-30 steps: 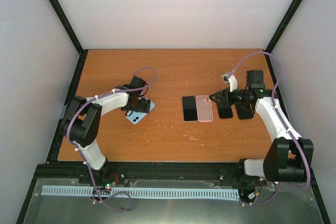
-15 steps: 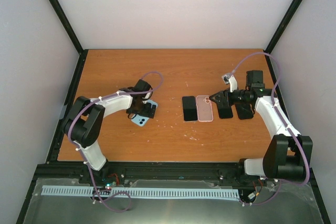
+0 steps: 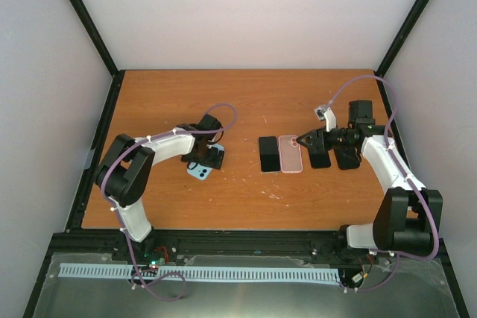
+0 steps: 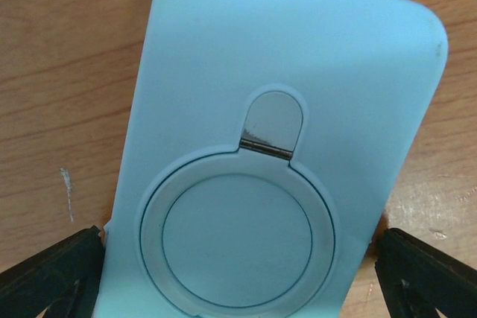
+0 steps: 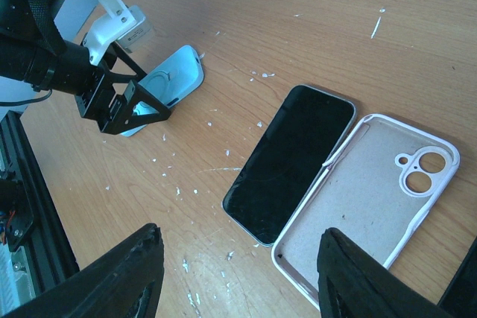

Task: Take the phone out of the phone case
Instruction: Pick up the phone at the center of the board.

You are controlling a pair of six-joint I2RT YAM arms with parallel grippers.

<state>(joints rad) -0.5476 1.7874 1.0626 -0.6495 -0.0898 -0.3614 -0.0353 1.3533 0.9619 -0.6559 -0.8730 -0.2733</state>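
A light blue phone case (image 4: pixel 283 72) with a round ring holder lies back up on the table; a phone is inside it. My left gripper (image 4: pixel 238 262) is open low over it, one black finger (image 4: pixel 48 273) just outside each long edge. In the top view the left gripper (image 3: pixel 212 157) covers the far end of the blue case (image 3: pixel 200 173). A bare black phone (image 5: pixel 294 158) lies screen up beside an empty pink-rimmed case (image 5: pixel 369 199). My right gripper (image 5: pixel 238 288) hangs open above the table near them, holding nothing.
Two dark flat items (image 3: pixel 346 156) lie on the table under the right wrist, right of the pink-rimmed case (image 3: pixel 290 153) and black phone (image 3: pixel 268 153). White flecks dot the wood. Black frame rails (image 3: pixel 104 121) edge the table.
My left gripper has moved right and a little nearer, coming over the blue case, which has shifted and turned slightly. The right arm has stayed put.
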